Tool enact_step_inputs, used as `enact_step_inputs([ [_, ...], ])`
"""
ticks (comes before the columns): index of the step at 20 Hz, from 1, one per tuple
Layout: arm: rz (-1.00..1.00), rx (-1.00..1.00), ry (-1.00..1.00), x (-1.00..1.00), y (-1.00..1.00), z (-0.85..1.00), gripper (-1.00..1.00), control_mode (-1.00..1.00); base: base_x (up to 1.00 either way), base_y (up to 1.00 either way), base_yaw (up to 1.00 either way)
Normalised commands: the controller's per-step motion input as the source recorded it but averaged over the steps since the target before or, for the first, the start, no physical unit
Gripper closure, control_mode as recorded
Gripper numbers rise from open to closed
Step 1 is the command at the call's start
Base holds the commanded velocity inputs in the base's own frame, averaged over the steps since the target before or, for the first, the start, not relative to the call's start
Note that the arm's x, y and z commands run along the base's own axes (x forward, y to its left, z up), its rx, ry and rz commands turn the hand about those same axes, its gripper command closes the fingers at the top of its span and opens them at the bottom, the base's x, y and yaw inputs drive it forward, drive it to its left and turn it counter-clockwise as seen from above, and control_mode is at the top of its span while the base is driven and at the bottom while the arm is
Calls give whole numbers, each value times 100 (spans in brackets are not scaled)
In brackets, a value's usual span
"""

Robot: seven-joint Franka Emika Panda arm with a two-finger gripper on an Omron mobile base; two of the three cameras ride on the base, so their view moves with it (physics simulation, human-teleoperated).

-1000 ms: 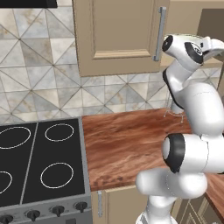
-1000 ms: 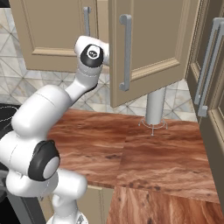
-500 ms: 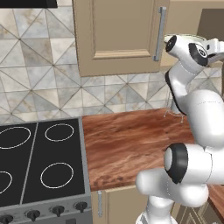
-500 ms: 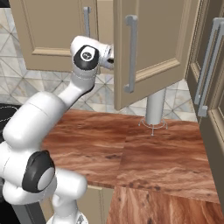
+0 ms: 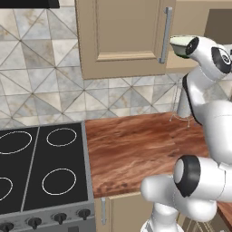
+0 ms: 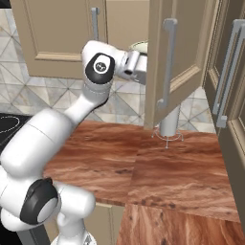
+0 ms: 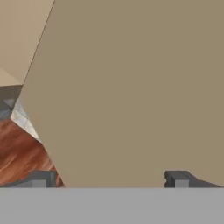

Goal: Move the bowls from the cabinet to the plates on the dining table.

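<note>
The cabinet (image 6: 182, 62) occupies the upper right of the right base view, one door swung open. A bowl (image 6: 139, 46) rim shows inside, upper centre. The hand (image 7: 109, 178), fingers spread and empty, faces the door panel above the tabletop (image 6: 182, 167).

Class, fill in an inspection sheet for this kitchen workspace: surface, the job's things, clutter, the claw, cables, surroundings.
Surface: wood counter, glossy reddish-brown, beside the stove.
Job's things: cabinet door stands open. A pale round rim shows inside behind the hand, possibly a bowl, but too little shows to be sure.
Clutter: grey cylinder upright on a thin wire stand at the back of the counter.
Grippers: claw open, tips wide apart, nothing between them, close up against a beige panel.
Cables: nothing seen.
Surroundings: black stove with four rings, and a tiled wall behind it.
</note>
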Motion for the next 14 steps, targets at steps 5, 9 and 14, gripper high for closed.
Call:
enact_step_inputs([
  [5,9,6,-4,-2,-35,0,-100,-100,0,0,0],
  [9,18,4,-5,6,-16,0,-100,-100,0,0,0],
  [14,22,3,-7,9,-10,0,-100,-100,0,0,0],
])
